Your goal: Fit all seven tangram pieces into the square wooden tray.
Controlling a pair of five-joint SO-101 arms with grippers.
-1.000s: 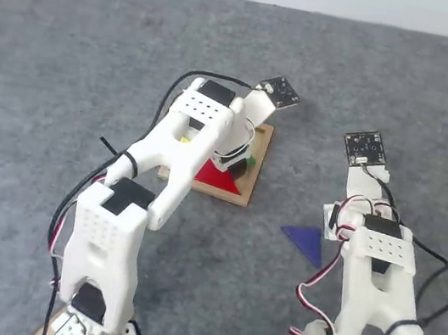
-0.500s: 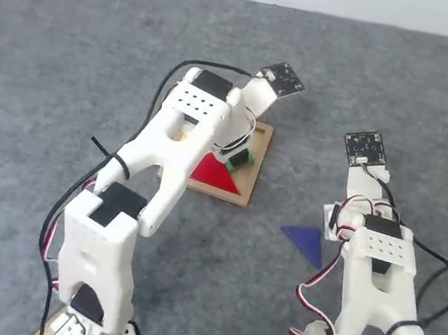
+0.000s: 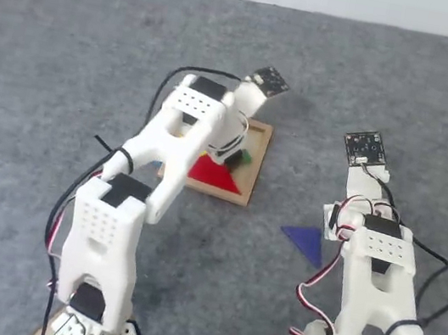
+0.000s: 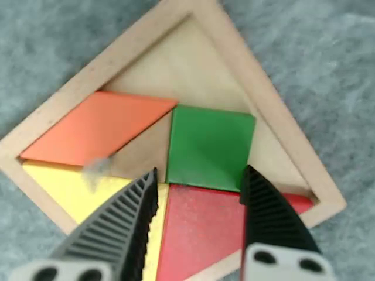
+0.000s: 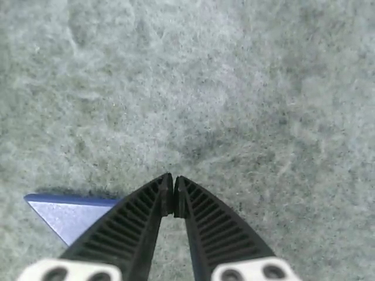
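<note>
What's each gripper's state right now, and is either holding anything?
Left gripper: open, holding nothing, over the green square in the tray.
Right gripper: shut, empty, beside the blue triangle.

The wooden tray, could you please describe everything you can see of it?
The wooden tray is a shallow square of pale wood with a raised rim, lying flat on the grey mat. Inside lie an orange parallelogram, a green square, a yellow piece and a red piece; the remaining floor is bare. The left gripper hovers open over it.
</note>
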